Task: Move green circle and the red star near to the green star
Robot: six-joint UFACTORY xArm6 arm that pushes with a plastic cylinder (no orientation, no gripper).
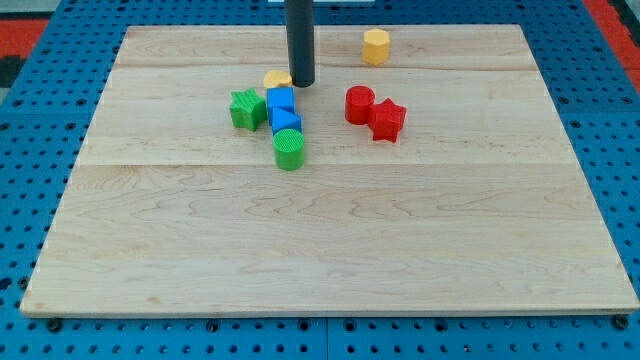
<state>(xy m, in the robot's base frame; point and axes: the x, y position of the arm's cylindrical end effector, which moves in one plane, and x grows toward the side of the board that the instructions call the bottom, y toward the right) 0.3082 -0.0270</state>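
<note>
The green star lies left of centre near the view's top. The green circle stands just below and right of it, under two blue blocks. The red star lies to the right, touching a red circle. My tip is down on the board just above the upper blue block, beside a small yellow block, left of the red circle and up-right of the green star.
A second blue block sits between the upper blue block and the green circle. A yellow hexagon stands near the view's top edge. The wooden board rests on a blue pegboard.
</note>
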